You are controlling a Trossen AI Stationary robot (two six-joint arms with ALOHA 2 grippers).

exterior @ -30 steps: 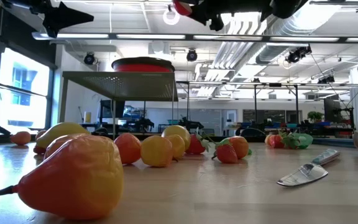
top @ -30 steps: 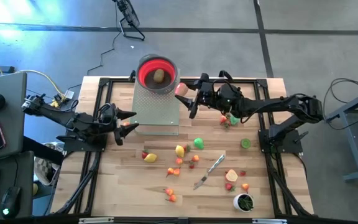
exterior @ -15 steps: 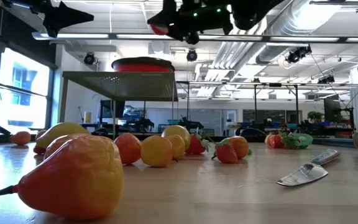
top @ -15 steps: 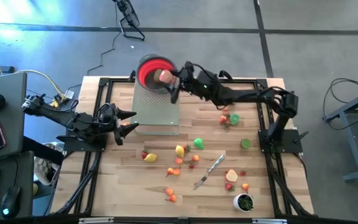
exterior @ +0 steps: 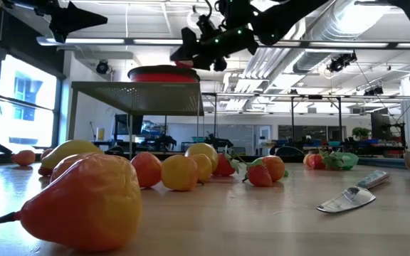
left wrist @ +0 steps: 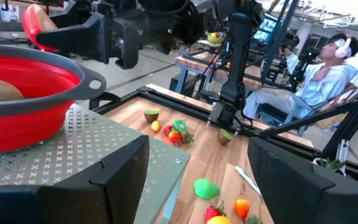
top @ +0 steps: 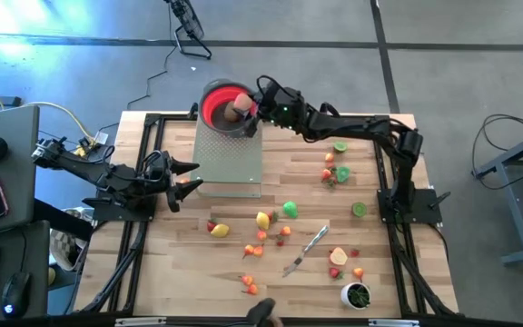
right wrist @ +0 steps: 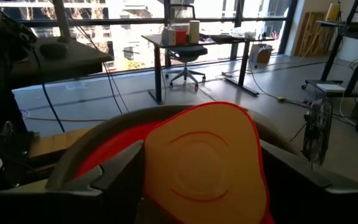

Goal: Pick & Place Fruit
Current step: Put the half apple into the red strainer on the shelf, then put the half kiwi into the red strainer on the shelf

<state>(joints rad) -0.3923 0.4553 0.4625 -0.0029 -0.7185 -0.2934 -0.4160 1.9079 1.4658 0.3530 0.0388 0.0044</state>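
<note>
Smooth flat-cut fruit slice (right wrist: 207,165) between right gripper (top: 249,110) fingers, over round red bowl (left wrist: 23,99)

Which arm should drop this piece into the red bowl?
Right. The right gripper already holds the peach-coloured fruit slice over the red bowl on the metal stand. The left gripper waits open beside the stand, holding nothing.

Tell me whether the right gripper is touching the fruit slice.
Touching: the right wrist view shows the red-and-tan fruit slice clamped between the right gripper's fingers.
</note>
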